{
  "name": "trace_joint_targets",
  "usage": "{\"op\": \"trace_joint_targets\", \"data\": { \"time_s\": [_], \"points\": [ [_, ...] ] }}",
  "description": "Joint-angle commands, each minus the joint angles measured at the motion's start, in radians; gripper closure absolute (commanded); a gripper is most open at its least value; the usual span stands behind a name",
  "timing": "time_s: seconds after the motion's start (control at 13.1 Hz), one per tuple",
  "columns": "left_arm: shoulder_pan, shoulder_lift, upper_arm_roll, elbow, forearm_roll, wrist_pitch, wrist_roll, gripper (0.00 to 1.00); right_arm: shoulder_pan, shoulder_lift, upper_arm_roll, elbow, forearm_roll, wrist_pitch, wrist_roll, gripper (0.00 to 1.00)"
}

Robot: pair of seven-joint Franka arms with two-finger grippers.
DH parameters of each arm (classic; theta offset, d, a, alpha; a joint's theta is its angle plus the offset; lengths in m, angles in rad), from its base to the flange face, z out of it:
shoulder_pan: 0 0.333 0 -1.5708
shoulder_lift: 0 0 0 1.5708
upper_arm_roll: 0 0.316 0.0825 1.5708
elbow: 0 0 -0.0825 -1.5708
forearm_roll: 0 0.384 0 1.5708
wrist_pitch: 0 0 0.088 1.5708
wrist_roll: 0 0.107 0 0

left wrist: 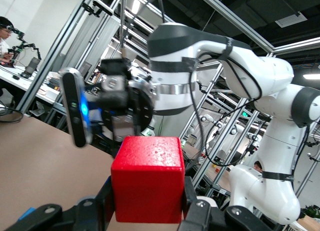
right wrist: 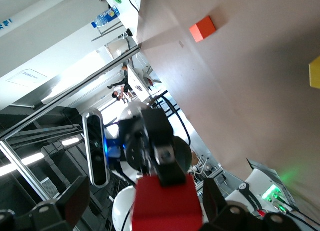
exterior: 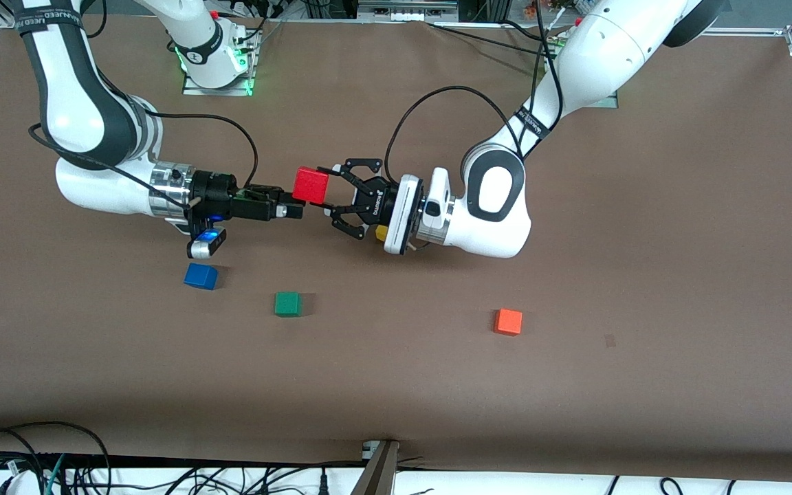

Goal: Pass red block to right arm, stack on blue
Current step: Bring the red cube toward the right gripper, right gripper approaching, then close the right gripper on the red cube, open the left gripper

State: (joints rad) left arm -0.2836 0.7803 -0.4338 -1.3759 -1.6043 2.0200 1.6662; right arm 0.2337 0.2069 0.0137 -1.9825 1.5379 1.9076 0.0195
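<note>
Risk: red block (exterior: 311, 185) could be dropping to the table if the left gripper (exterior: 331, 197) is letting go before the other pair has closed on it; a skewed bite would be tipping it, spoiling the later stack.
Left fingers: clamped on the red block, gripping it by two facing sides, holding it in the air.
Right fingers: standing apart, tips just beside the red block; the right gripper (exterior: 293, 205) is holding nothing, and whether it is touching is hard to say.
Red block: hanging between both grippers, above the table (exterior: 643, 344), well apart from everything lying on it.
Blue cube (exterior: 201, 276): sitting nearer the front camera than the red block, toward the right arm's end.
Green cube (exterior: 287, 304): lying nearer the camera than the red block.
Orange cube (exterior: 508, 322): also nearer the camera, toward the left arm's end.
</note>
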Motion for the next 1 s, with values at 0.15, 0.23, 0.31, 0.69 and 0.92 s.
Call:
{"op": "trace_joint_targets", "data": {
  "time_s": [0.15, 0.23, 0.31, 0.69, 0.92],
  "points": [
    [-0.009, 0.034, 0.004, 0.054, -0.028, 0.006, 0.023, 1.0, 0.004, -0.069, 0.02, -0.078, -0.021, 0.001, -0.021, 0.0],
    [-0.008, 0.039, 0.004, 0.054, -0.028, 0.006, 0.023, 1.0, 0.003, -0.066, 0.022, -0.075, -0.027, 0.004, -0.035, 0.0],
    [-0.008, 0.039, 0.004, 0.054, -0.028, 0.006, 0.023, 1.0, 0.003, -0.063, 0.022, -0.068, -0.027, 0.004, -0.039, 0.0],
    [-0.003, 0.039, 0.004, 0.054, -0.028, 0.006, 0.02, 1.0, 0.004, -0.05, 0.023, -0.062, -0.027, 0.024, -0.052, 0.11],
    [-0.005, 0.039, 0.004, 0.054, -0.029, 0.005, 0.017, 1.0, 0.004, -0.038, 0.023, -0.062, -0.022, 0.025, -0.104, 0.58]
  ]
}}
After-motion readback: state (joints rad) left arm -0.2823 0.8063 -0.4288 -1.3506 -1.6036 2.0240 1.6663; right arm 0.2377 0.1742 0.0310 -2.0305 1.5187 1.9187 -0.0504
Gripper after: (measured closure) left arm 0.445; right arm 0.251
